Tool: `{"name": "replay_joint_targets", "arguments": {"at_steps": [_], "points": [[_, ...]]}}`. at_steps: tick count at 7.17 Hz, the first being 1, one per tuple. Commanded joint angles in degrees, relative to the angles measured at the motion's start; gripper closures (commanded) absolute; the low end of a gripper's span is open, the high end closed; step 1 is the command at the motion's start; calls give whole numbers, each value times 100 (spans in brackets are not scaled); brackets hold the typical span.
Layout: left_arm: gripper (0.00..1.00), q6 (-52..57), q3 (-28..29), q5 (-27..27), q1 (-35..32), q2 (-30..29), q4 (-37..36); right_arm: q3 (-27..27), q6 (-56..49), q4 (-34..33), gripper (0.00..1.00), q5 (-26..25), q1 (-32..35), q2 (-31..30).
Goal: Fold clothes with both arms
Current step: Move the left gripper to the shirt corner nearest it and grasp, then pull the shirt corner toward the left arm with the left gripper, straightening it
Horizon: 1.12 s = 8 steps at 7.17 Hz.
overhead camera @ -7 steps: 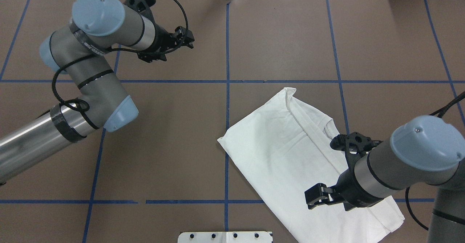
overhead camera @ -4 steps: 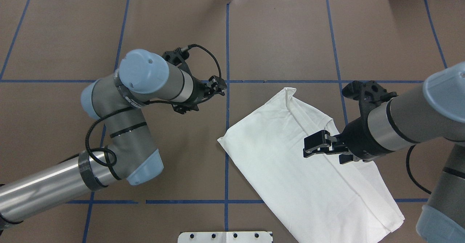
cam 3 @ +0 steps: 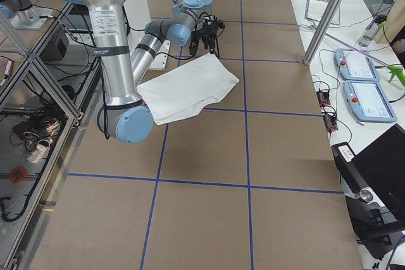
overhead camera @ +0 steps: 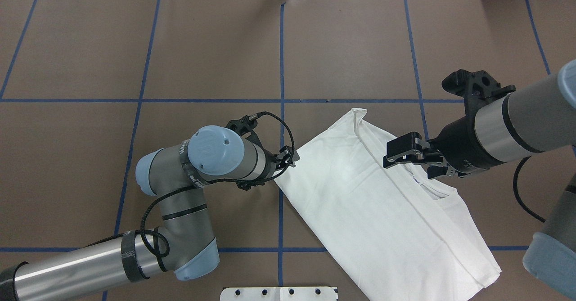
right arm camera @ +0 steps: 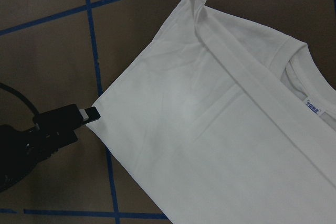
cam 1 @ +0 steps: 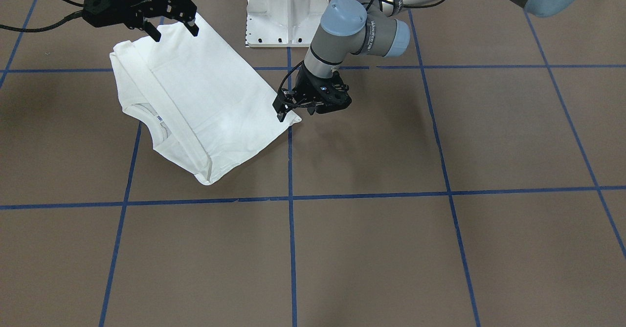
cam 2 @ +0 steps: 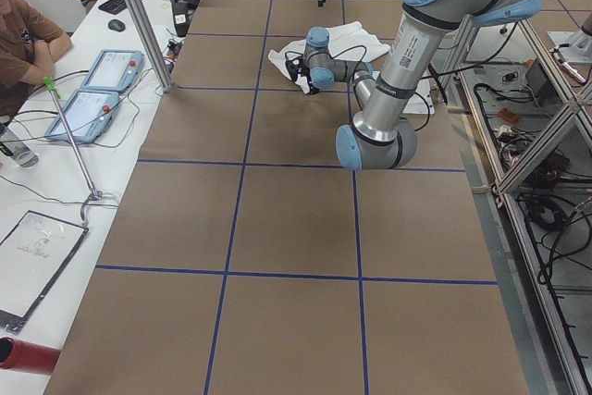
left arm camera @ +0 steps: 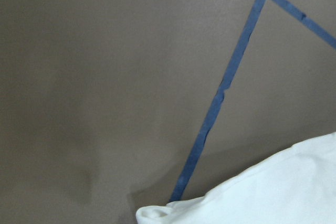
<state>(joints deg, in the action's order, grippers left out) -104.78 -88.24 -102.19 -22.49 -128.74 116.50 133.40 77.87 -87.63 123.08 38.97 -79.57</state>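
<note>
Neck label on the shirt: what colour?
White neck label with small blue print, on the plain white shirt. Shows best in the right wrist-mounted view.

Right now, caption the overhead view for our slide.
Left gripper at corner of folded white shirt; right gripper open above it.

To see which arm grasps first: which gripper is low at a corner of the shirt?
The left gripper, low at the shirt's corner by the blue line; the right gripper hangs open, higher, over the shirt.
</note>
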Motion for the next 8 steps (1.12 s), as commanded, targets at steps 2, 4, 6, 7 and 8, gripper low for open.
{"name": "replay_joint_targets", "arguments": {"at_steps": [2,4,6,7,8], "points": [[17,-16,185,7,34,-151,13,1,0,0,0,6,14,-6],[28,-7,237,103,34,-151,30,-7,0,0,0,6,14,-15],[34,19,264,103,34,-151,109,-7,0,0,0,6,23,-15],[38,19,264,103,34,-151,118,-7,0,0,0,6,23,-15],[57,36,264,95,34,-151,118,-16,0,0,0,6,40,-33]]}}
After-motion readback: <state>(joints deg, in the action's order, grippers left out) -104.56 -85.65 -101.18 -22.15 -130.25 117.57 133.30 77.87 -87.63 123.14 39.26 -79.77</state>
